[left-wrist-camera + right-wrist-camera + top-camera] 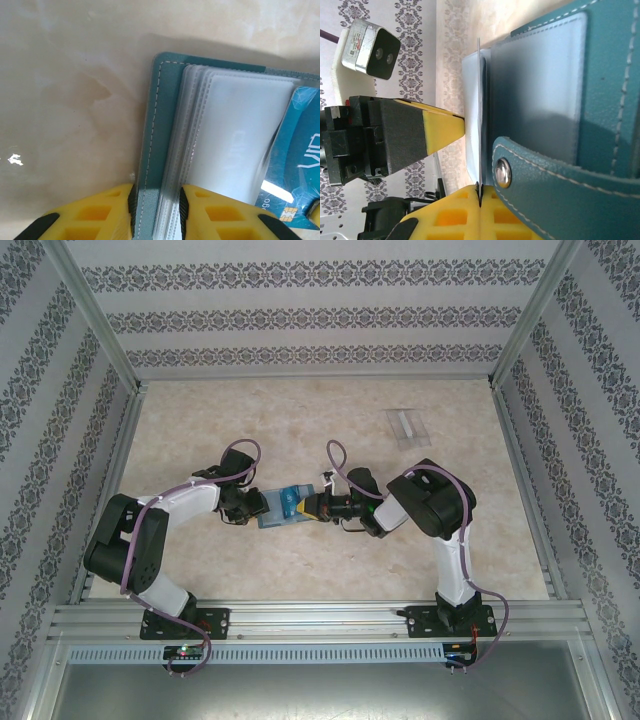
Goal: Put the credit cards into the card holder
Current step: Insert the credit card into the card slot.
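The card holder (270,515) lies open mid-table, teal with clear inner sleeves (225,140). My left gripper (156,207) is part open at its left edge, with the teal cover's edge and the sleeve edges between its yellow fingers. My right gripper (480,197) is shut on a thin credit card (480,125), seen edge-on beside the holder's snap strap (560,175). In the left wrist view that card (300,160) is blue with a chip and overlaps the sleeves from the right. From above, the left gripper (248,508) and right gripper (308,508) face each other across the holder, the blue card (291,500) between them.
A clear plastic box (405,425) lies at the back right of the beige table (300,430). Patterned walls enclose the table on three sides. The left gripper's yellow finger (440,132) shows close behind the card in the right wrist view.
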{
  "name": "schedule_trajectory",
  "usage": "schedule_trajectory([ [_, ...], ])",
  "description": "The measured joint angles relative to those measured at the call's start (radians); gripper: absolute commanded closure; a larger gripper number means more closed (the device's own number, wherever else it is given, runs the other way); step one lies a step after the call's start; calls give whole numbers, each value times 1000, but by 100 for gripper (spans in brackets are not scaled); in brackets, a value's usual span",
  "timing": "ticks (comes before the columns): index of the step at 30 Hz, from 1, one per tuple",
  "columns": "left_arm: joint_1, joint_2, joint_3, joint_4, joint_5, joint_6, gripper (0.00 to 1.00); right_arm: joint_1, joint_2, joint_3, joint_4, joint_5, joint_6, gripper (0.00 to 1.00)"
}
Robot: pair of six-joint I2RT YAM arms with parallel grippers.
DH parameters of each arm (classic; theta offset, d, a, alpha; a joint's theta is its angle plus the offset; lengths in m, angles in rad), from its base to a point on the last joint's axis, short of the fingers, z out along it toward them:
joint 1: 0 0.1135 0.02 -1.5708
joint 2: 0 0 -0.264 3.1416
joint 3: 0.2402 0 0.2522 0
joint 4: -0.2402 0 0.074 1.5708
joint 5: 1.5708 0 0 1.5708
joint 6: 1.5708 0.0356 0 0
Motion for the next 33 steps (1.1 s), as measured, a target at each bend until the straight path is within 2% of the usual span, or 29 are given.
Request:
schedule_trajectory([
  [13, 0, 0, 3, -9, 0, 0, 68, 33, -24, -40, 16, 81, 29, 100],
  [21, 0, 3, 3, -9, 8, 0, 68, 90, -39, -98, 92, 201, 108, 100],
  [33, 0, 4, 3, -9, 13, 0, 68, 109, -5, -36, 83, 199, 133, 100],
])
